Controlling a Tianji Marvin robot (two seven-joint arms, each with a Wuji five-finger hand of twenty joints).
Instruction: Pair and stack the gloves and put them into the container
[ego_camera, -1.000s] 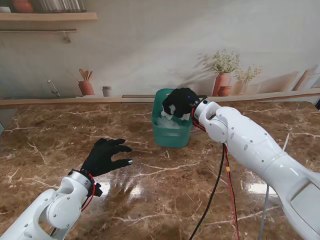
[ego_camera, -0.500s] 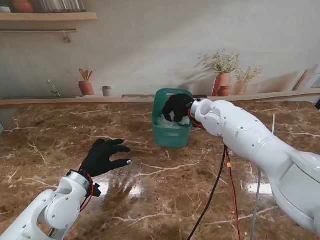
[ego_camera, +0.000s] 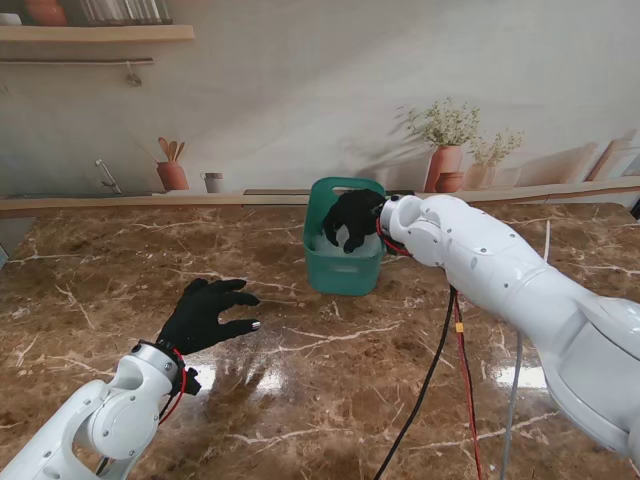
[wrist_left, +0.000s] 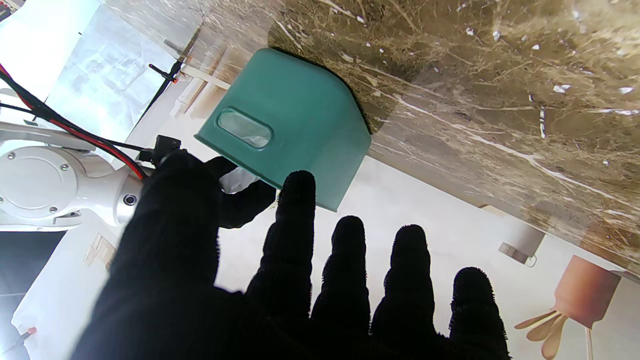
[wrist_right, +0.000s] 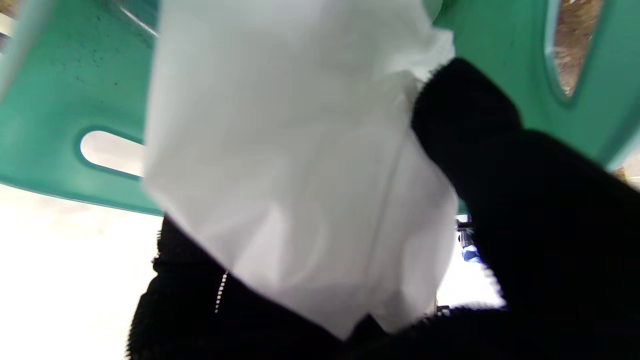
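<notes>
the stand view is bright, even and sharp. the polished worktop (ego_camera: 330, 350) throws white glare patches near its near edge, and soft shadows fall on the back wall. the right wrist view is blurred and out of focus, its background blown out white; the left wrist view is crisp, with overexposed white areas.
</notes>
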